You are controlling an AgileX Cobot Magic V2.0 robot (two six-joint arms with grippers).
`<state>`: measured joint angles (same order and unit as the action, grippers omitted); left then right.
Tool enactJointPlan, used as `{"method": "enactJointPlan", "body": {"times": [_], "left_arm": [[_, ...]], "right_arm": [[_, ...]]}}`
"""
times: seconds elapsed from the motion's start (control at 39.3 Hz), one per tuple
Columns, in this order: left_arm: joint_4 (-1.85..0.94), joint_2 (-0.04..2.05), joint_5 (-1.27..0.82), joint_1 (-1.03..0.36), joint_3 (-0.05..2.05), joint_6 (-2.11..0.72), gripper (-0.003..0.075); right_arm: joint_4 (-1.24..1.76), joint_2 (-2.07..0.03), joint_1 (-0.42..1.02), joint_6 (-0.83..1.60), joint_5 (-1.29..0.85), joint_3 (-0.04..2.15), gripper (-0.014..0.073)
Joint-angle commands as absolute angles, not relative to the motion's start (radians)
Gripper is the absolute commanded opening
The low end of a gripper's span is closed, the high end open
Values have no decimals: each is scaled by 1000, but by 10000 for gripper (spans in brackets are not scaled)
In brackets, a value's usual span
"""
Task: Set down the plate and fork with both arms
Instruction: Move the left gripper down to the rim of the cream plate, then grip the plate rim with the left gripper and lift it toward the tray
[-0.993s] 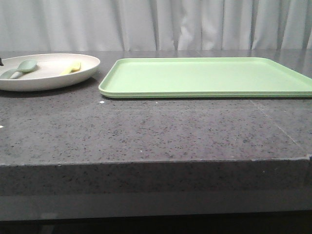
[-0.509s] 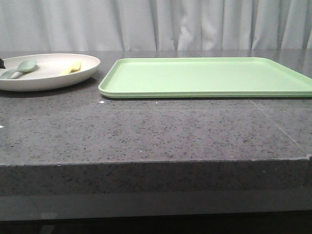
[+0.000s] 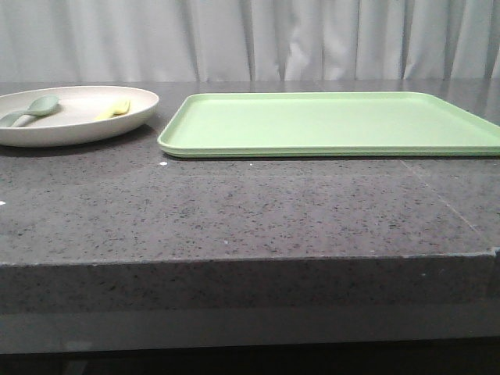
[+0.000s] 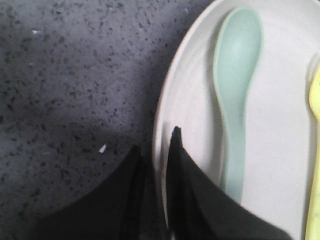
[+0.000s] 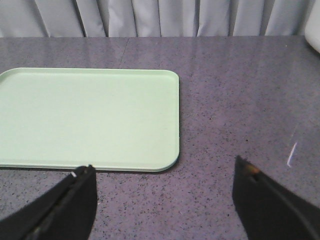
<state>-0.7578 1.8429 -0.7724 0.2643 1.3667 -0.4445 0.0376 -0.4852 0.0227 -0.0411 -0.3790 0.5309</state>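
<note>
The dark speckled counter [image 3: 234, 211] is seen nearest. On it, farther back, the light-green tray [image 3: 336, 121] lies flat. The plate [image 3: 78, 125] rests on the counter just beside the tray's left end, apart from it. Inside the plate, the fork [image 3: 115, 108] lies on the side nearer the tray, and a pale green spoon [image 3: 31, 110] on the side farther from it. The plate's rim is pinched by the left gripper [image 4: 155, 165]. The right gripper [image 5: 162, 192] is spread wide above bare counter near the tray's corner, with nothing held.

The plate [image 3: 74, 129] and fork [image 4: 314, 165] run off frame (both wrist-view edges).
</note>
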Motion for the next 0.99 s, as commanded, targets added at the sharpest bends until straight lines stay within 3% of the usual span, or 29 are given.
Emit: {"method": "enactJointPlan", "body": {"times": [0.0, 0.13, 0.51, 0.97], "left_arm": [[-791, 1798, -739, 265, 1396, -449, 38], [-791, 1798, -743, 263, 1396, -449, -19], [-810, 1790, -833, 228, 1494, -385, -18], [-756, 1790, -708, -33, 1559, -144, -18]], "right_arm": [[36, -496, 23, -36, -304, 562, 581], [36, -496, 23, -36, -304, 562, 581], [36, -496, 23, -36, -304, 562, 581], [36, -496, 23, -36, -304, 562, 581]]}}
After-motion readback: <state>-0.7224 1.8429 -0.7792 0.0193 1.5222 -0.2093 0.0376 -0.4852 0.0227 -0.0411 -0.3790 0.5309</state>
